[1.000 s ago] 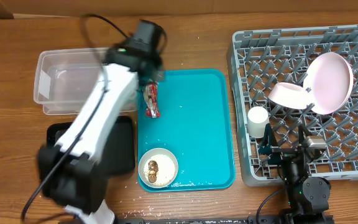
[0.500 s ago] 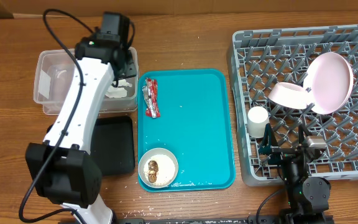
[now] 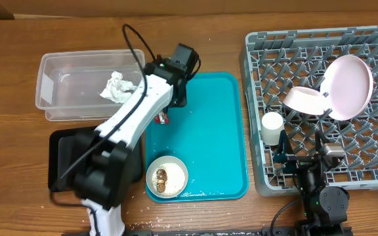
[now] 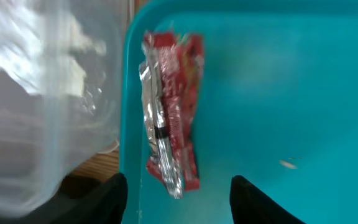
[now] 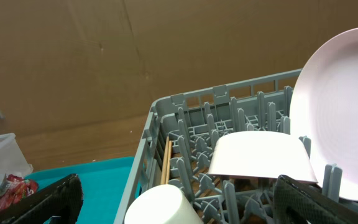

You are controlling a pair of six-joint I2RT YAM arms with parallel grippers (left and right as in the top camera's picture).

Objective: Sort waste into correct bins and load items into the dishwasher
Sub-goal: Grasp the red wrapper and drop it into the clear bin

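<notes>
Wrapper [image 4: 166, 124]: flat on teal tray [image 4: 278, 93], near left rim, beside clear tub [image 4: 36, 124]. Left end effector [image 4: 178, 196]: released, poised over its lower end. Risk: thin foil likely slips; finger may strike rim.

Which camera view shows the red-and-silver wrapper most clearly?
The left wrist view: the wrapper lies unobstructed on the teal tray, just ahead of the open left gripper. Overhead, the left arm hides most of it. The right wrist view catches only a small red corner.
</notes>
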